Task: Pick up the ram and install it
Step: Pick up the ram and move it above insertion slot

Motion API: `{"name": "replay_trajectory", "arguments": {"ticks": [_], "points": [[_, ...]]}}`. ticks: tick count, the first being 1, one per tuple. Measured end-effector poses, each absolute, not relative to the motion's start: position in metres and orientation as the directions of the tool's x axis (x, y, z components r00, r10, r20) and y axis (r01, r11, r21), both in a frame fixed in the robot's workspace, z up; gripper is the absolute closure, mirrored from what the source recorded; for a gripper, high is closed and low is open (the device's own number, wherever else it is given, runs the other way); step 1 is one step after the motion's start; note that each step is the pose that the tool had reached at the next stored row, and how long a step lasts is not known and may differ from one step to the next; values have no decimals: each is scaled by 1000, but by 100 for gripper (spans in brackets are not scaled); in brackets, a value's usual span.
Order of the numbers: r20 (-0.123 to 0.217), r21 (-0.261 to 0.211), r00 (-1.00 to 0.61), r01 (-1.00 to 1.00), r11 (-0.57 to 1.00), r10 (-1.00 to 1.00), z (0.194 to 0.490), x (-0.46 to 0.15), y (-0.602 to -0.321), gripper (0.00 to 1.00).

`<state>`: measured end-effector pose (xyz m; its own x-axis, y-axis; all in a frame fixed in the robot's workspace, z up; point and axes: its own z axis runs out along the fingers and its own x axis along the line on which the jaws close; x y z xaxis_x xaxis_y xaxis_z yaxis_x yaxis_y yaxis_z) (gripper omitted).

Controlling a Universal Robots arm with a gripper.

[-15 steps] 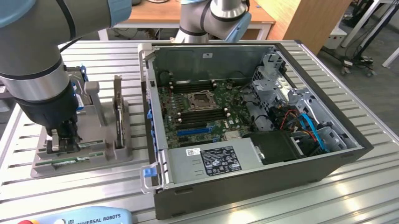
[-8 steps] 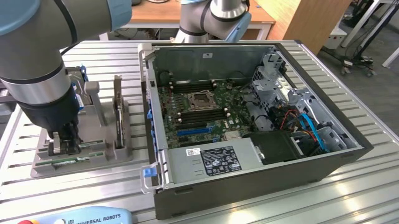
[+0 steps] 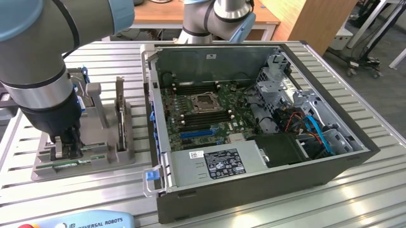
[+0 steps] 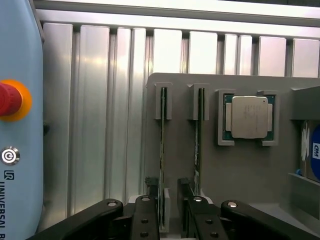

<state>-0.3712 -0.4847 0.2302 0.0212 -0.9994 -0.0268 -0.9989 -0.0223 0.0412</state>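
Two rams stand on edge in slots of a grey holder (image 4: pixel 180 150). My gripper (image 4: pixel 168 189) is open and lowered over the holder's near end, its black fingers (image 4: pixel 151 200) on either side of one ram (image 4: pixel 162 145), with a gap showing on each side. The other ram (image 4: pixel 199 135) stands parallel, just outside the fingers. In the exterior view the gripper (image 3: pixel 66 145) hangs over the holder (image 3: pixel 120 147) at the exterior view's left, with green ram edges (image 3: pixel 71 164) showing below it.
The open computer case (image 3: pixel 254 190) lies beside the holder, its motherboard (image 3: pixel 203 109) showing long memory slots around the processor socket. A silver processor chip (image 4: pixel 249 117) and a blue-labelled drive (image 4: pixel 315 150) sit in the holder. A teach pendant (image 4: pixel 15 125) lies on the slatted table.
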Motion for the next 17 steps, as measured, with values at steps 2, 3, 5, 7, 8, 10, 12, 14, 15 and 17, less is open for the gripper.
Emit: {"name": "replay_trajectory", "arguments": {"ticks": [2, 3, 5, 7, 8, 10, 12, 14, 15, 17], "points": [[-27, 41, 21, -999, -22, -999, 230, -371, -486, 70], [-27, 41, 21, -999, -22, -999, 230, -371, -486, 70], [-27, 41, 21, -999, -22, -999, 229, -371, -487, 70], [-27, 41, 21, -999, -22, -999, 227, -371, -487, 70], [-27, 41, 21, -999, -22, -999, 226, -371, -487, 70], [-27, 41, 21, -999, -22, -999, 224, -371, -487, 70], [-27, 41, 21, -999, -22, -999, 222, -371, -488, 70], [-27, 41, 21, -999, -22, -999, 220, -371, -488, 70], [-27, 41, 21, -999, -22, -999, 220, -371, -488, 70], [-27, 41, 21, -999, -22, -999, 218, -371, -488, 70]]}}
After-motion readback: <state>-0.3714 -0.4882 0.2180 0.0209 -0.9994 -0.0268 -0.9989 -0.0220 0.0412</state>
